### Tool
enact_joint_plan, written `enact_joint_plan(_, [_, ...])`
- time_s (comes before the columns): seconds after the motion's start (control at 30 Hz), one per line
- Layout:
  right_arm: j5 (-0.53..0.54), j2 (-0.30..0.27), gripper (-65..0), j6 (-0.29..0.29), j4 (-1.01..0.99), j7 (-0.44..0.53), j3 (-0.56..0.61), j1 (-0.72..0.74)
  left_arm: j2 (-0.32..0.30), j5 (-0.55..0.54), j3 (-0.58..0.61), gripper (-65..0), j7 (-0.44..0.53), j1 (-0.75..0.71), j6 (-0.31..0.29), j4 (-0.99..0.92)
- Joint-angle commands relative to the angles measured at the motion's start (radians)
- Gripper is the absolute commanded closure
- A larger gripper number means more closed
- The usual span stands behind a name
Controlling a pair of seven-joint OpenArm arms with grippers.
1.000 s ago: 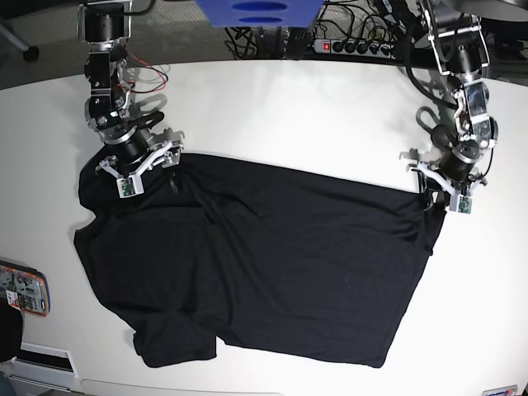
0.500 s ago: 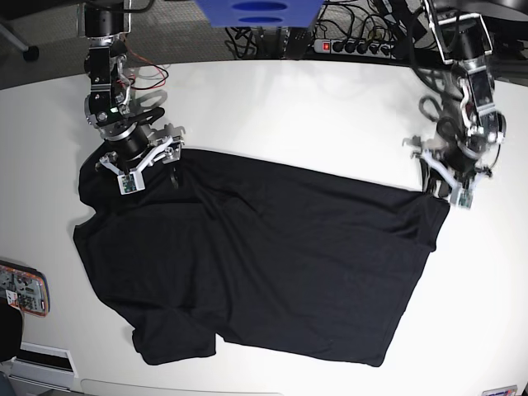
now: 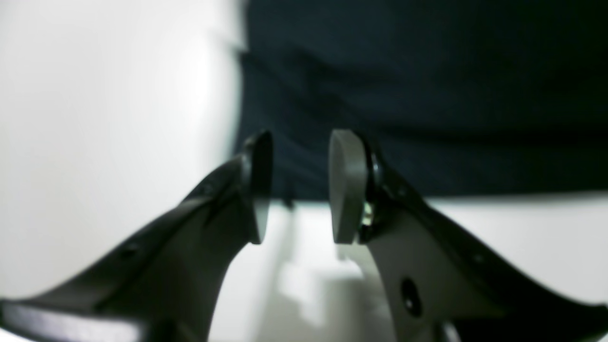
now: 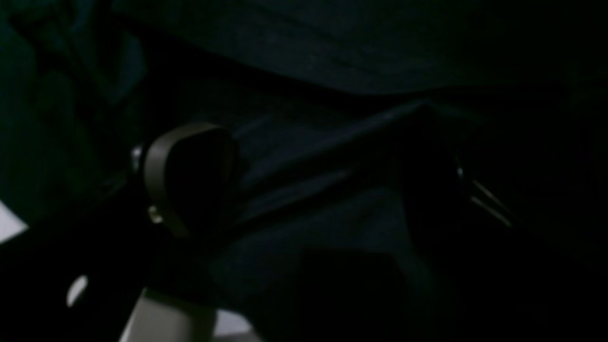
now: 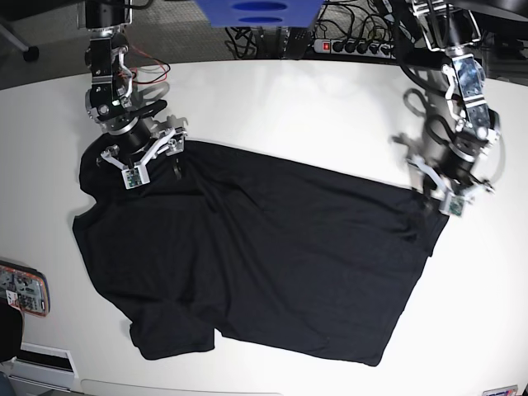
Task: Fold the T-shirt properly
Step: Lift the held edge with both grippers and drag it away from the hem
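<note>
The black T-shirt point(image 5: 264, 256) lies spread out flat on the white table point(image 5: 313, 107), collar side to the left. My right gripper point(image 5: 151, 162) sits on its upper left edge. In the right wrist view this gripper point(image 4: 308, 185) is open wide, with a raised ridge of the T-shirt point(image 4: 332, 71) between its fingers. My left gripper point(image 5: 450, 200) is at the shirt's upper right corner, where the cloth is slightly bunched. Seen from the left wrist, that gripper point(image 3: 299, 185) shows a narrow gap with nothing in it, and the T-shirt point(image 3: 427, 95) edge lies just beyond its tips.
A power strip point(image 5: 351, 45) and tangled cables lie behind the table. A blue object point(image 5: 256, 12) hangs at the top centre. A colourful flat packet point(image 5: 21, 289) sits at the table's left edge. The table's front edge runs just below the shirt.
The right gripper has risen slightly. The left gripper has risen, and the shirt's right corner looks much the same.
</note>
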State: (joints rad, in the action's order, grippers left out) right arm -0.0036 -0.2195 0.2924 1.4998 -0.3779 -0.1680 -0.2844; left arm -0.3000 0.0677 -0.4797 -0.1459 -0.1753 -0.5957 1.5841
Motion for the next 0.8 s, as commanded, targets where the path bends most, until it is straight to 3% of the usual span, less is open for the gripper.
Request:
enact_joint_plan(0.0, [-0.032,-0.01,-56.5,0.015,0.022,-0.057,0.006,-0.009,-0.006,0.039,-0.029,-18.9,0.044,-0.014,0.0,0.049])
enact_joint_plan(0.13, [-0.059,-0.011,-56.5,0.015,0.068,-0.062,0.005,-0.009,-0.001,0.212,-0.026,-18.9,0.125,-0.039,0.0,0.131])
enact_joint_plan(0.4, [-0.43,-0.018,-56.5,0.015,0.218,-0.062,0.02,-0.006,-0.009,0.478,0.008,-18.9,0.286,-0.076,0.0,0.187])
enact_joint_plan(0.57, [-0.565,-0.018,-56.5,0.015,0.342,-0.062,0.111,-0.008,-0.029,0.643,0.036,-18.9,0.349,-0.076,0.0,0.183])
enact_joint_plan(0.77, [-0.681,-0.021,-56.5,0.015,0.434,-0.062,0.201,-0.057,-0.051,0.705,0.077,-18.9,0.355,-0.088,0.0,0.174])
